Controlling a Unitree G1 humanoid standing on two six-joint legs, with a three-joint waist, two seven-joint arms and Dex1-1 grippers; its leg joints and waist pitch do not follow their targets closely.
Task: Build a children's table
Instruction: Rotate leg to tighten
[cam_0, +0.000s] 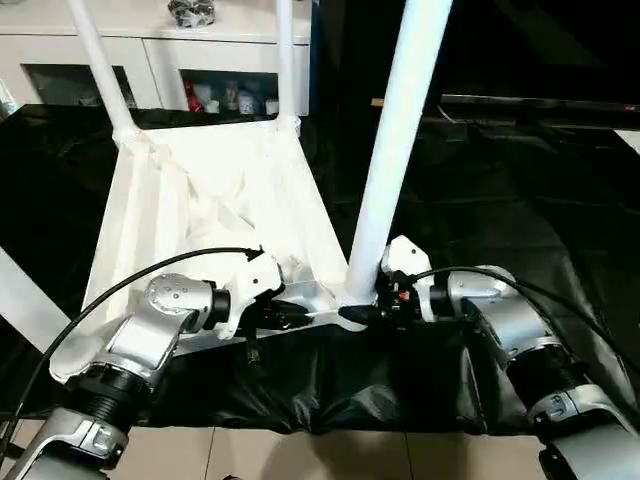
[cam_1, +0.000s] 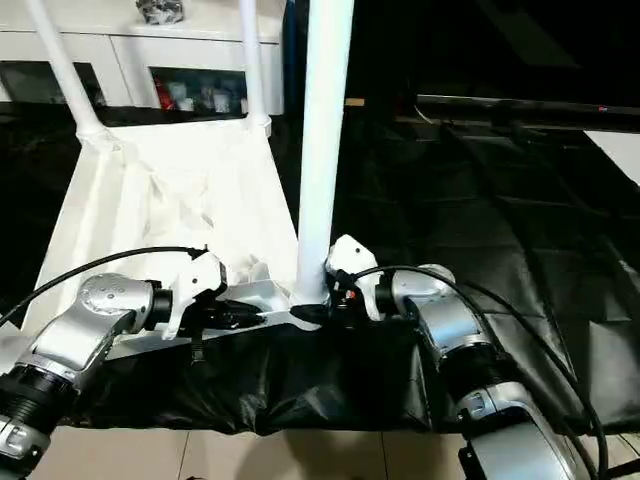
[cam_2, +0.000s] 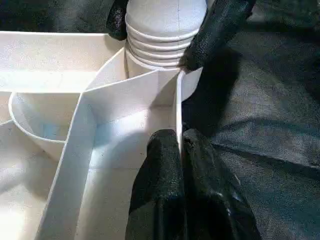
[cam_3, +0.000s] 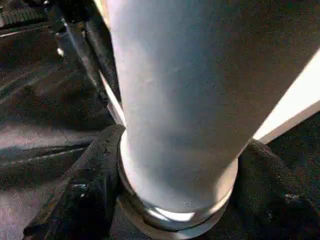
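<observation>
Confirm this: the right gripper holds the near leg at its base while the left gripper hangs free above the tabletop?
Not quite. The left gripper is not free: the left wrist view shows it pinching the tabletop rim. The right gripper does hold the near leg at its base.

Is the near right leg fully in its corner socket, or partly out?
Partly out: the leg shows threaded rings above the corner socket in the left wrist view.

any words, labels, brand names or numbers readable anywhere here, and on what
None can be read.
The tabletop and the near leg show bare white plastic, with no print or moulded mark.
The left gripper and right gripper carry no legible label.
The small items behind the cabinet glass doors are too small and blurred to read.
</observation>
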